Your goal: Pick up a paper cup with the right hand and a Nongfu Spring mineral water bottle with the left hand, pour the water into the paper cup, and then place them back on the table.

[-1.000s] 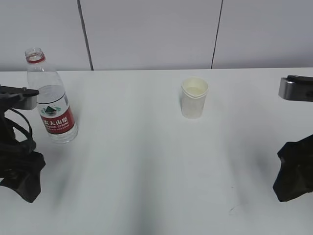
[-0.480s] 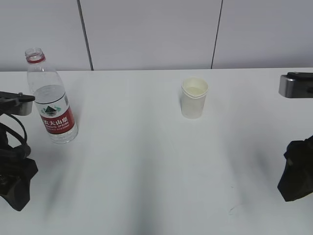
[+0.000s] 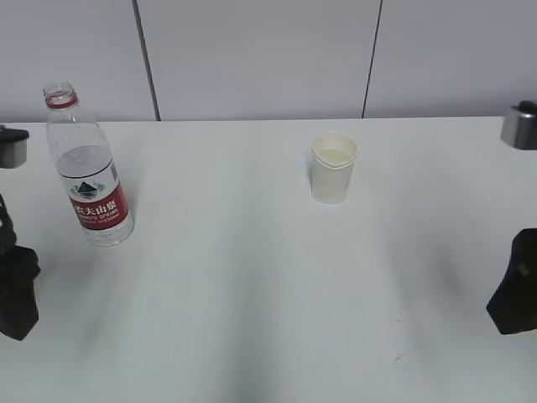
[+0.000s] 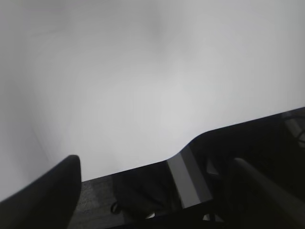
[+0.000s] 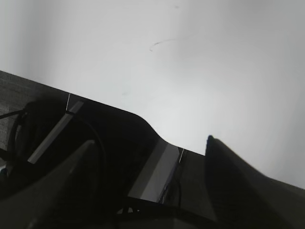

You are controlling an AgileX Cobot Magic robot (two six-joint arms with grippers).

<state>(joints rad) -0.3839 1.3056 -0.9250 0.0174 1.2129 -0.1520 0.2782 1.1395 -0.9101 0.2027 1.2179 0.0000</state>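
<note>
The Nongfu Spring mineral water bottle (image 3: 88,172) stands upright and uncapped at the left of the white table (image 3: 243,285). The paper cup (image 3: 334,168) stands upright right of the middle, further back. The left hand's arm (image 3: 17,290) is at the frame's left edge, apart from the bottle. At the right edge, far from the cup, is the right hand's arm (image 3: 513,290). In the wrist views my left gripper (image 4: 156,162) and right gripper (image 5: 150,140) are both open with nothing between their fingers. Neither wrist view shows the bottle or the cup.
A small dark mark (image 3: 403,359) lies on the table near the front right and shows as a thin scratch (image 5: 159,44) in the right wrist view. Both wrist views look past the table's near edge onto a dark frame below. A grey panelled wall (image 3: 252,50) stands behind the table.
Both arms have drawn outward toward the frame's left and right edges. The bottle and the cup have not moved.
</note>
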